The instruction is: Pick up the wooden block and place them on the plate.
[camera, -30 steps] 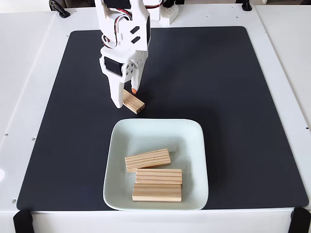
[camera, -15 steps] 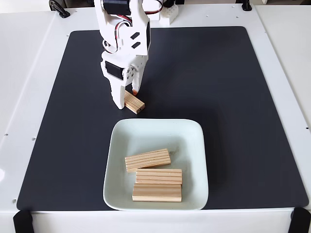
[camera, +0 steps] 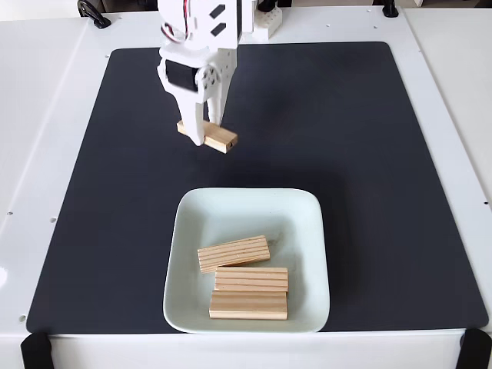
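Above matte black mat (camera: 346, 154): tool (camera: 206, 132) clamps striped-grain wooden block (camera: 219, 138) (flat, rectangular).

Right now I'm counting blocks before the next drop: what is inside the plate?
Three wooden blocks lie inside the plate, toward its near side. The middle one lies side by side with the nearest. A fourth block is in the hand, over the mat.

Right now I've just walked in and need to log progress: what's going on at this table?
A white robot arm's gripper is closed on a wooden block over the black mat, short of the plate. Three more blocks already lie in the plate: one angled, two stacked side by side below it. The held block is the one left to deliver.
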Available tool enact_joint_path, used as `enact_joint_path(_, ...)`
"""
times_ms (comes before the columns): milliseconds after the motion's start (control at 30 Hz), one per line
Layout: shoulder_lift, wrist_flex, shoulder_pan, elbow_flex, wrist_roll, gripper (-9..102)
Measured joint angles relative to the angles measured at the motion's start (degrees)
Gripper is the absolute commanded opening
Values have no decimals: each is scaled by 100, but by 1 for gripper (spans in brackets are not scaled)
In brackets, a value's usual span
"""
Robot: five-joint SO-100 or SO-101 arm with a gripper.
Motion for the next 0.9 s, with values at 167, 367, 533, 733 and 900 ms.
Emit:
enact_joint_path(167, 1863, -220, -299, 1301, -527, 0)
enact_joint_path(367, 4271, -1635, -571, 3313, -1125, 0)
enact_joint_path(533, 5933, -2909, -694, 4509, -1652, 0)
enact_joint_path(733, 5774, -3560, -765, 4377, -1881, 0)
enact_joint_path(900, 4157, -3612, -773, 3111, -1898, 0)
